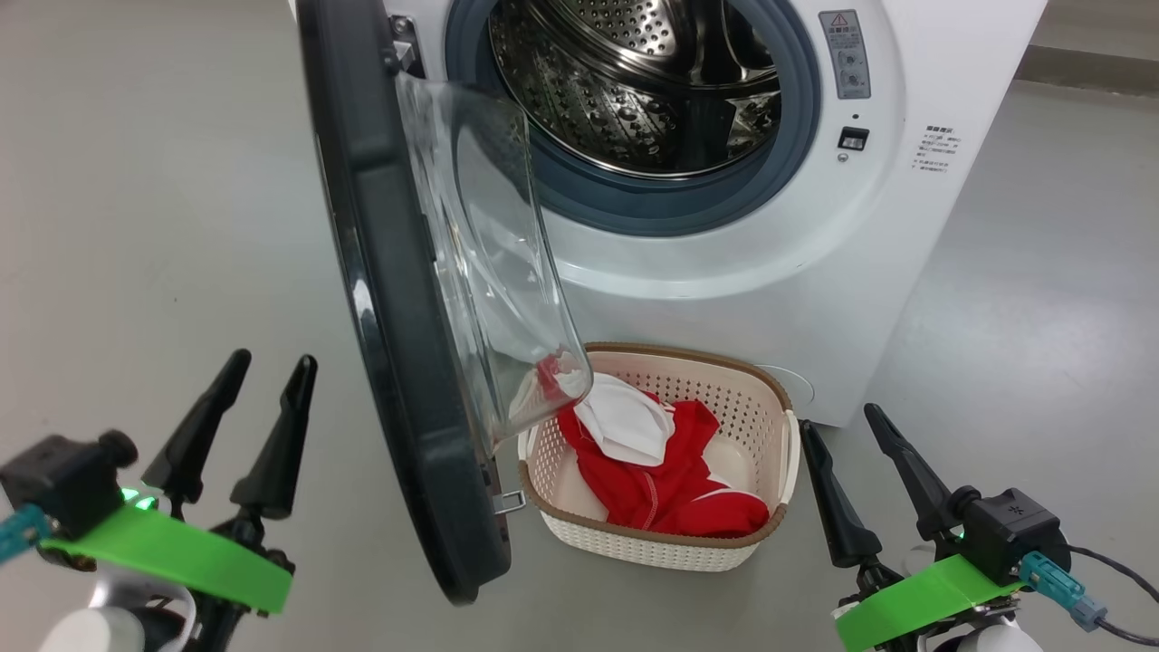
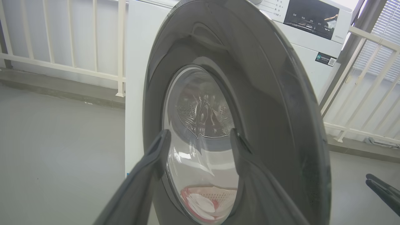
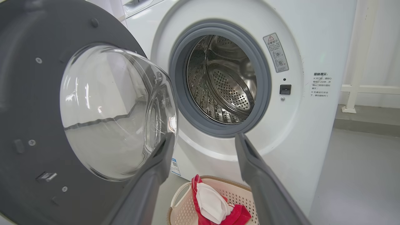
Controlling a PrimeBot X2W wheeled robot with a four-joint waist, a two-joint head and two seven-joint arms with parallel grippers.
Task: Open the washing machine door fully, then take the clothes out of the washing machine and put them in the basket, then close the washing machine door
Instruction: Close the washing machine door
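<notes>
A grey floor (image 1: 136, 181) is seen under the washer (image 1: 724, 263), its drum (image 1: 634, 91) bare; the clothes (image 1: 670, 489) are laid in the basket (image 1: 724, 548). The door (image 1: 398, 362) is stood open, its outer face just right of the left gripper (image 1: 272, 360), judged nearer than the right gripper (image 1: 840, 418); both are spread, empty.

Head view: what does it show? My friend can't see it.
A white washing machine stands with its round door swung open and its steel drum looking empty. In front of it, a small basket holds red clothes and a white cloth.
</notes>
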